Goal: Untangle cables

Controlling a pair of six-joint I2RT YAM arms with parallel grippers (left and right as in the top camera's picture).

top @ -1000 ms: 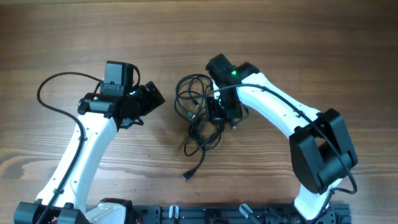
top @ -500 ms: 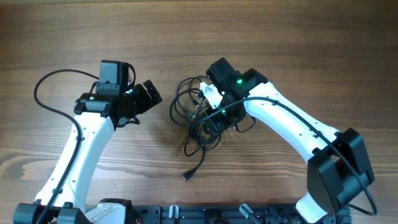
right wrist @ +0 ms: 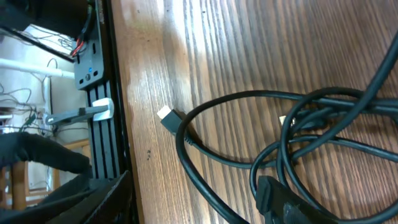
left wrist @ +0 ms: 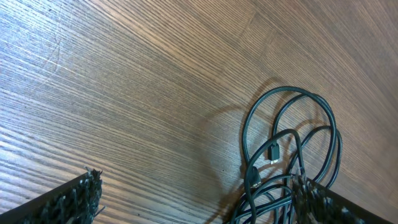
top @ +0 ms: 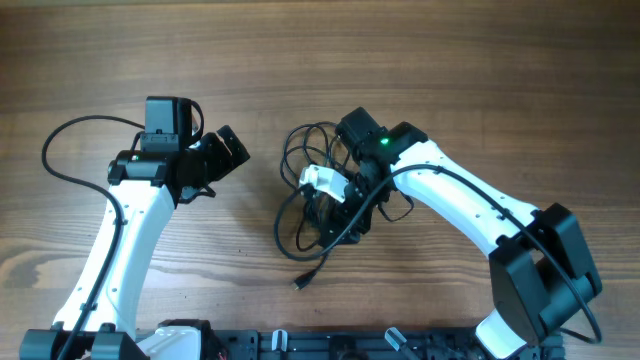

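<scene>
The cables [top: 318, 190] lie bunched in loose black loops at mid-table, with one plug end [top: 300, 284] trailing toward the front edge. My right gripper [top: 335, 208] hovers over the bunch. In the right wrist view it [right wrist: 193, 208] is open, and one cable strand [right wrist: 214, 186] runs along the wood between its fingers, untouched. A silver-tipped plug [right wrist: 166, 116] lies just ahead. My left gripper [top: 226, 158] is left of the bunch and apart from it. In the left wrist view it [left wrist: 199, 211] is open, the loops [left wrist: 292, 149] lying by its right finger [left wrist: 329, 205].
A black rail [top: 330, 345] runs along the table's front edge and shows in the right wrist view as the rail [right wrist: 102, 93] at the left. The left arm's own thick wire [top: 55, 150] loops out at the far left.
My right gripper has opened and swung down and left over the bunch, whose lower loops have stayed in place. The left arm has drawn back slightly to the left.
</scene>
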